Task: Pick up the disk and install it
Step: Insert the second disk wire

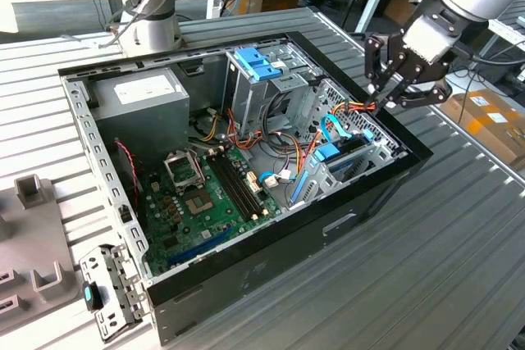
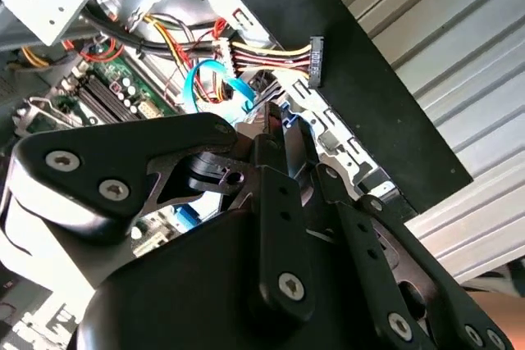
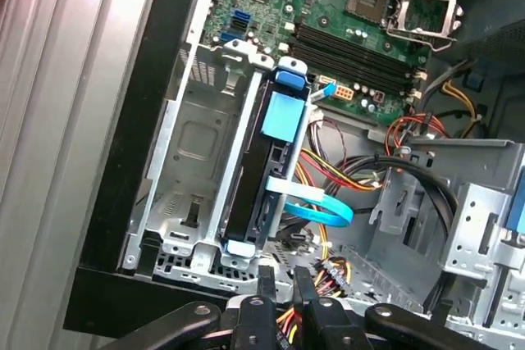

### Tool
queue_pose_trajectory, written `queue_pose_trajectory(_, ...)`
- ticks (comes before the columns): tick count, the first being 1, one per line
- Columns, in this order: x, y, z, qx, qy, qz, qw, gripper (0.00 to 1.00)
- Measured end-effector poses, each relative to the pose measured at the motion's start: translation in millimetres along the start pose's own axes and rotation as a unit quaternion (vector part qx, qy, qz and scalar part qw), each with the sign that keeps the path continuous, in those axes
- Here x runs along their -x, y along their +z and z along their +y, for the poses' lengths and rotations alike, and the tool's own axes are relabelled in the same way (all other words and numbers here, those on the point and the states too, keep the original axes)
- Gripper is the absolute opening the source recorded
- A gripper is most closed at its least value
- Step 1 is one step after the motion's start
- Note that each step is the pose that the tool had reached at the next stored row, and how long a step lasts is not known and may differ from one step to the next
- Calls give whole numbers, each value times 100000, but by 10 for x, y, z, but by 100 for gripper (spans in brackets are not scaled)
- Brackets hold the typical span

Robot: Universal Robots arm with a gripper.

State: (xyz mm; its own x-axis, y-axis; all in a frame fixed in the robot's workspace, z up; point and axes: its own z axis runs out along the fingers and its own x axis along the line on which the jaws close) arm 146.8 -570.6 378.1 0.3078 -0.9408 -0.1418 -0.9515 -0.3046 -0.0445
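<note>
Disk (image 3: pixel 264 171) sits on edge in the drive bay (image 3: pixel 193 161) inside the case (image 1: pixel 361 198), install looks basically done | claw (image 1: pixel 382 97) hangs above the bay's outer edge, fingers pinched on the red and yellow power cable | next call: lift clear without snagging the blue cable (image 3: pixel 316 206)
</note>
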Motion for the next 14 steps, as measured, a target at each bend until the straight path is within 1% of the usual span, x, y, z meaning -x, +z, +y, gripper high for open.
queue_pose_trajectory(1, 0, 0, 0, 194, -1404, -74, 99990, 24)
queue_pose_trajectory(3, 0, 0, -1, 434, -3099, -156, 99951, 24)
queue_pose_trajectory(5, -1, 1, -2, 782, -5683, -257, 99835, 24)
queue_pose_trajectory(6, -1, 2, -1, 858, -6659, -272, 99774, 24)
queue_pose_trajectory(7, -1, 3, -1, 859, -7544, -268, 99711, 24)
queue_pose_trajectory(8, -2, 5, -3, 764, -8624, -226, 99624, 24)
queue_pose_trajectory(9, -1, 8, -1, 548, -8885, -141, 99603, 24)
queue_pose_trajectory(10, -2, 10, -1, 235, -9134, 2, 99582, 24)
queue_pose_trajectory(11, -2, 11, 0, -838, -9811, 471, 99513, 24)
queue_pose_trajectory(12, -2, 12, 0, -1782, -10294, 877, 99449, 24)
queue_pose_trajectory(13, -2, 13, 0, -3461, -11083, 1603, 99311, 24)
queue_pose_trajectory(14, -2, 13, 0, -4756, -11835, 2155, 99160, 24)
